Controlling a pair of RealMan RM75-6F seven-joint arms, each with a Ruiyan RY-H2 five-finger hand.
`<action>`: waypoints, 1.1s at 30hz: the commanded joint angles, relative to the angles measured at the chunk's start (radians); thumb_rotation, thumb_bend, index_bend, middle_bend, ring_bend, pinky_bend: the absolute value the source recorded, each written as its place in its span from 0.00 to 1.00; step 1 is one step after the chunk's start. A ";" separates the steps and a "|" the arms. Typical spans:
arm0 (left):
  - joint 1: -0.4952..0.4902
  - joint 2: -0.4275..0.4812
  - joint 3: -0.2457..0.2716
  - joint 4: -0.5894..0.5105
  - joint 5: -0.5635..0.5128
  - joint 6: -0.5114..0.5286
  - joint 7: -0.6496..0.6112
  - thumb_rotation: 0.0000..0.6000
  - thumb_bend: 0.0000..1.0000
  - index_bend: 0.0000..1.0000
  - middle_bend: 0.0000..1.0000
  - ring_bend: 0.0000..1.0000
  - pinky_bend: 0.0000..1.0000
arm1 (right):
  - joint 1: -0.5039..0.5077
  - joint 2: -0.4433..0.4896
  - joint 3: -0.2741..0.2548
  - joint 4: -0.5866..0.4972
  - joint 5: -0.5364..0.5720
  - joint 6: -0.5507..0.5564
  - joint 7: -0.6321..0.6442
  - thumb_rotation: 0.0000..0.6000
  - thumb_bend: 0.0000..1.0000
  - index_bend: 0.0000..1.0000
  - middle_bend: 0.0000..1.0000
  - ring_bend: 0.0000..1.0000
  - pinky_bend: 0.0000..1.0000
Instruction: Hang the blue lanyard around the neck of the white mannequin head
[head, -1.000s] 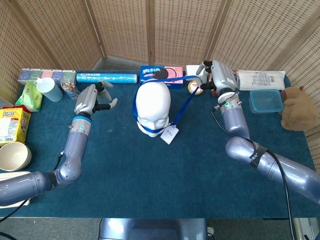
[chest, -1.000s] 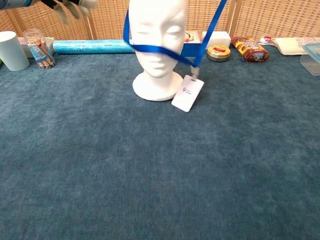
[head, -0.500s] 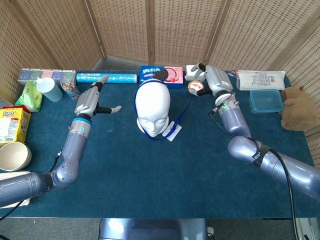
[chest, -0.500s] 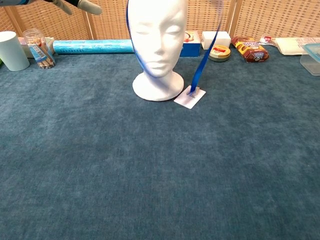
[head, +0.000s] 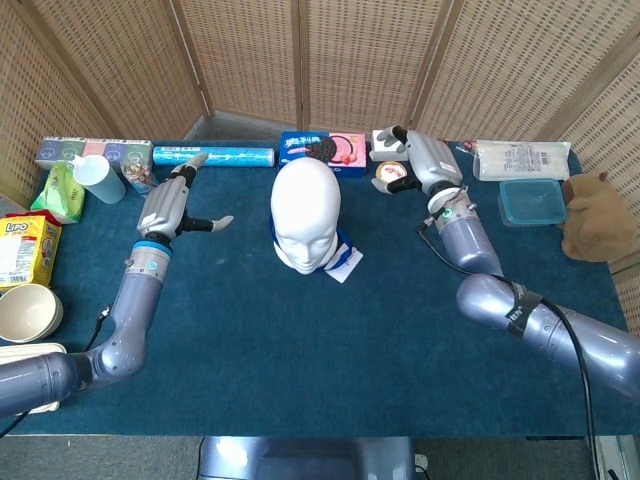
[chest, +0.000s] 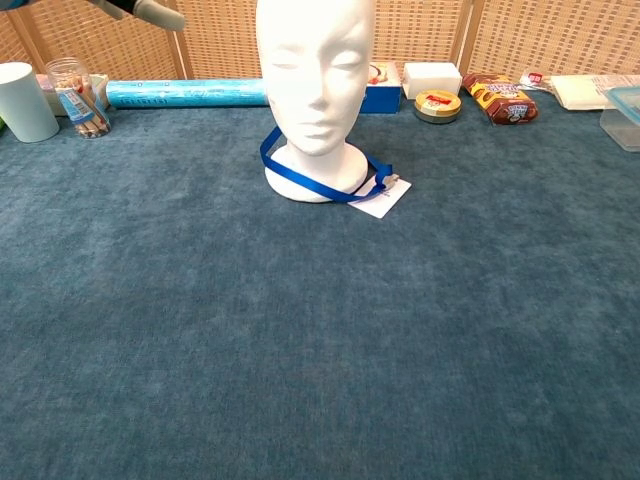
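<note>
Taking the white foam mannequin head (chest: 316, 95) as the landmark, the nearest thing to the chest camera is the teal carpet-like tabletop (chest: 320, 340), which spreads out in front of it. The blue ribbon lanyard (chest: 318, 181) lies looped around the mannequin's neck, draped over its round base, with its white card badge (chest: 384, 199) flat on the cloth just to the right of the base. The chest view shows that loop plainly; the head view gives only a short blue strip (head: 342, 244) and the badge (head: 343, 266) peeking out beside the mannequin head (head: 306, 214).

Left of the mannequin, the left hand (head: 168, 204) hovers above the cloth with fingers spread and nothing in them. The chest view catches only a fingertip of it (chest: 158, 14) at the top edge.

Right of the mannequin and further back, the right hand (head: 425, 164) holds nothing, with one finger stretched toward the back row; how the other fingers lie I cannot tell. Only the head view shows it.

Behind the mannequin stand a blue cookie box (head: 322, 150) and a long light-blue roll (chest: 186, 93). Far left of it sit a white plastic cup (chest: 22, 101) and a clear jar of sticks (chest: 77, 96). To its right rear lie a small round tin (chest: 437, 105), a brown snack packet (chest: 499, 98), and a teal lidded container (head: 532, 201). The brown plush toy (head: 596, 216) at the far right appears in the head view alone.
</note>
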 joint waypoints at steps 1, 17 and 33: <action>0.017 0.020 0.015 -0.022 0.023 0.011 0.003 0.82 0.10 0.03 0.10 0.00 0.14 | -0.023 0.013 0.008 -0.023 -0.029 0.020 0.031 0.91 0.28 0.23 0.26 0.27 0.33; 0.254 0.229 0.181 -0.243 0.328 0.133 -0.077 0.82 0.14 0.03 0.10 0.00 0.14 | -0.333 0.079 -0.039 -0.323 -0.566 0.386 0.258 0.91 0.28 0.28 0.30 0.27 0.32; 0.604 0.337 0.459 -0.305 0.759 0.323 -0.249 0.81 0.14 0.15 0.10 0.02 0.14 | -0.715 0.139 -0.338 -0.479 -0.938 0.708 0.199 0.91 0.28 0.32 0.35 0.30 0.32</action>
